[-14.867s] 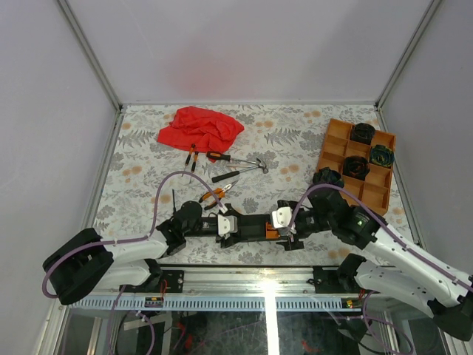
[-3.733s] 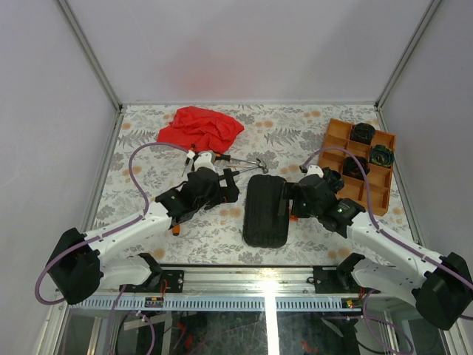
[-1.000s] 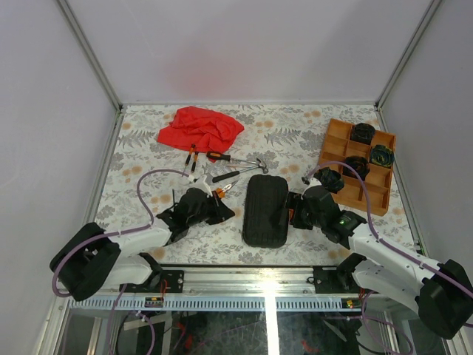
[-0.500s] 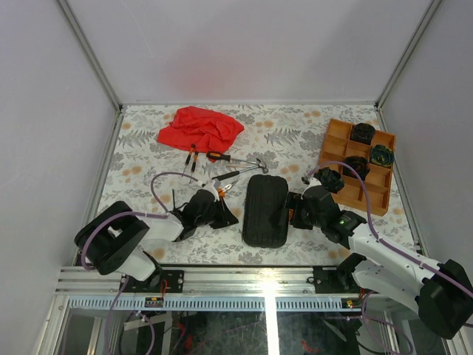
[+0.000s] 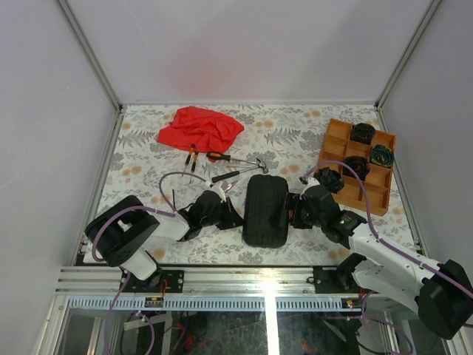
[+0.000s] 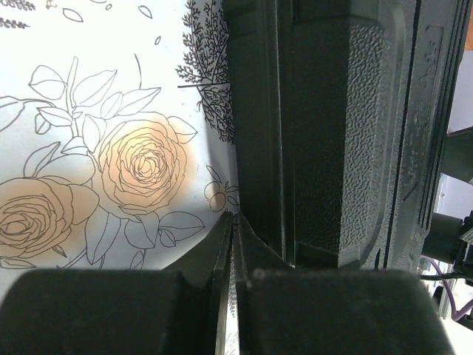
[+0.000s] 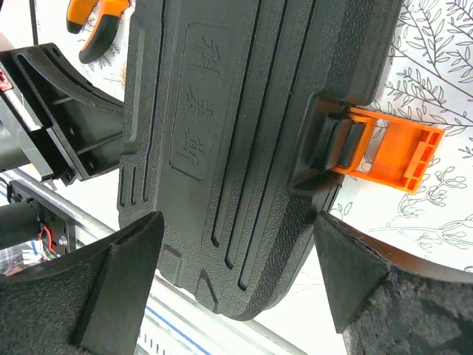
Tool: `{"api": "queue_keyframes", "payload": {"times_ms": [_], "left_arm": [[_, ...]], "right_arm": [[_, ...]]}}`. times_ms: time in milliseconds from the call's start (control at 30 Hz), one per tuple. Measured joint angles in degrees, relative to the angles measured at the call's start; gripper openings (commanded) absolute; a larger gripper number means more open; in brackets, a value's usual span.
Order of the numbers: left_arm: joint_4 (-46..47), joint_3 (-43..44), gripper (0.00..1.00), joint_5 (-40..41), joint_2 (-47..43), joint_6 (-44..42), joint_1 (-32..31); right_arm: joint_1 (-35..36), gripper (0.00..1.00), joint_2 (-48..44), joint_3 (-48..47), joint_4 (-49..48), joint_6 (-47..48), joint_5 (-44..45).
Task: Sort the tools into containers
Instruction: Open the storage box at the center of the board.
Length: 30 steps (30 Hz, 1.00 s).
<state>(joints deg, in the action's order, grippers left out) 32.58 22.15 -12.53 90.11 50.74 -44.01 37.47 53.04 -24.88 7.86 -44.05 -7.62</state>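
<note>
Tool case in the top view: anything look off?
Yes. The tool case lies shut at table centre, yet its orange latch sticks out unfastened on the right side. The hammer and screwdrivers lie loose behind it, so a shut case looks odd. One dark coiled bundle sits in the front-left corner of the orange tray.

Pale walls (image 5: 244, 44); floral tabletop (image 5: 295, 133); aluminium rail (image 5: 222, 277) at near edge.

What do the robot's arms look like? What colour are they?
The left arm and right arm have smooth white shells with chunky black joints. A thin purple cable loops along each. Each ends in two matte black wedge-shaped fingers. A tiny green light glows on the right one.
</note>
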Motion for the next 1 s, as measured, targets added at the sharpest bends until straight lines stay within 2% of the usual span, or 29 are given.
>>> {"api": "queue_keyframes", "payload": {"times_ms": [1000], "left_arm": [[-0.04, 2.40, 0.00, 0.00, 2.16, -0.13, -0.11]], "right_arm": [[-0.52, 0.88, -2.78, -5.38, 2.12, 1.55, -2.34]]}}
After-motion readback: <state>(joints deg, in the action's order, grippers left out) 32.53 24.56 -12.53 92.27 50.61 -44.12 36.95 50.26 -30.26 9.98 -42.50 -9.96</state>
